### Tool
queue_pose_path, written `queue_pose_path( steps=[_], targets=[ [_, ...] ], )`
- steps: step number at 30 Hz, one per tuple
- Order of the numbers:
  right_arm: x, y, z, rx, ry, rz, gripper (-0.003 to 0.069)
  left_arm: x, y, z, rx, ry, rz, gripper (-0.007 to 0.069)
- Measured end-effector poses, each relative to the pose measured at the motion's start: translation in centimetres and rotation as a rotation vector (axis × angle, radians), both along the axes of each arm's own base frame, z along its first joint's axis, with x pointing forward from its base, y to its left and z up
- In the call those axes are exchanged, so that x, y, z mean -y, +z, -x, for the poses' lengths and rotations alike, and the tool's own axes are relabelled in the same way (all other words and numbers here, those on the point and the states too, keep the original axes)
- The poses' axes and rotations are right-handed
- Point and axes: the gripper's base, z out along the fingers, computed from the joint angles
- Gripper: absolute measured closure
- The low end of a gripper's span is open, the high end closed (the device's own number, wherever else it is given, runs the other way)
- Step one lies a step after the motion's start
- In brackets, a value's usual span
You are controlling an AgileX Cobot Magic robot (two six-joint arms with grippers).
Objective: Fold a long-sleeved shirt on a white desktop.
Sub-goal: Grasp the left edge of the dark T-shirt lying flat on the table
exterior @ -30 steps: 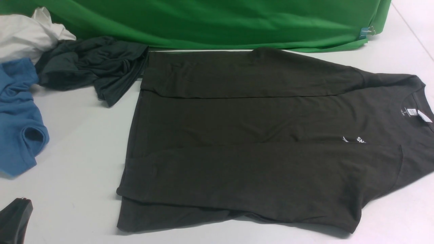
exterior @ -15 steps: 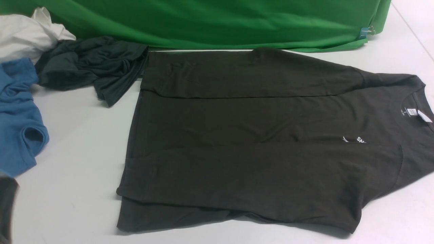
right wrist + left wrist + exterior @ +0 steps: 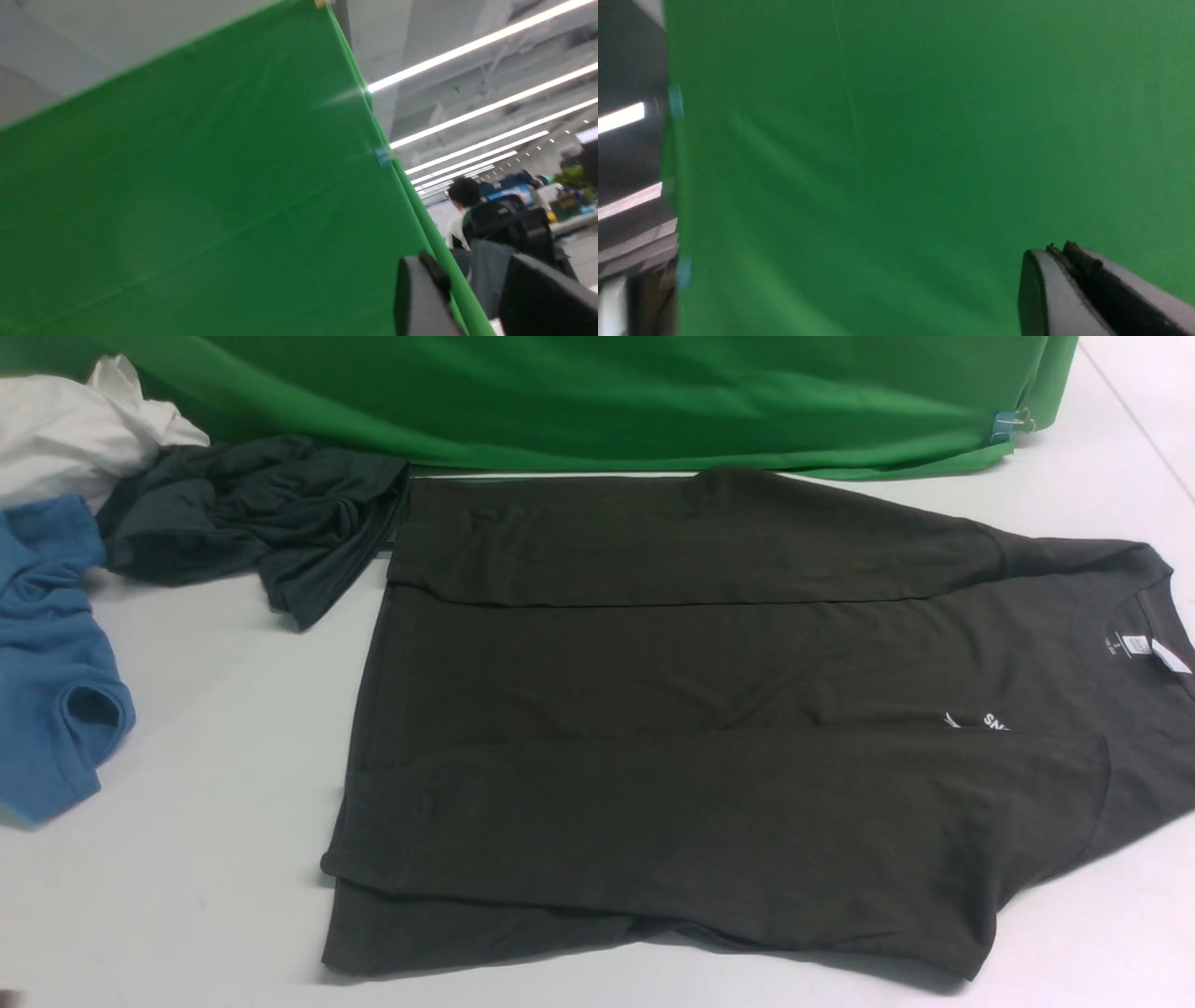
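Note:
The long-sleeved shirt (image 3: 709, 728) lies flat on the white desktop (image 3: 215, 728), collar to the right. Both sleeves are folded in along the body, one at the far edge and one at the near edge. Its white neck label (image 3: 1167, 658) and part of the chest logo (image 3: 990, 721) show. Neither arm appears in the front view. In the left wrist view my left gripper (image 3: 1057, 252) is shut with nothing in it, facing green cloth. In the right wrist view my right gripper (image 3: 469, 262) stands open and empty, raised toward the backdrop's edge.
A green cloth backdrop (image 3: 597, 392) runs along the far side, clipped at its right end (image 3: 1013, 425). At the left lie a crumpled slate-grey garment (image 3: 252, 513), a blue shirt (image 3: 47, 663) and a white cloth (image 3: 75, 429). A seated person (image 3: 462, 205) shows beyond the backdrop.
The left gripper's dark tip, seen at the front view's bottom left corner, has drawn out of the frame. The shirt has not moved.

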Motion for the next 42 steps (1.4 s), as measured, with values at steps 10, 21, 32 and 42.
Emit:
queue_pose_path(
  steps=[10,21,32,42],
  targets=[
    [-0.1,14.0,1.1,0.203,0.042,-0.039,0.0417,-0.7,12.1,1.1,0.103,-0.114,0.281,0.0587],
    [1.0,21.3,-6.0,-0.457,-0.092,0.068,0.0417,0.1,19.8,-9.6,-0.825,-0.016,0.091,0.0587],
    [-2.9,14.4,-12.2,-0.910,0.150,0.355,0.0417,0.2,12.2,-19.4,-1.359,-0.002,-0.010,0.0587],
    [-8.7,10.2,-13.7,-1.156,0.412,0.557,0.0417,1.6,2.5,-22.7,-1.900,-0.149,0.074,0.0536]
  ],
)
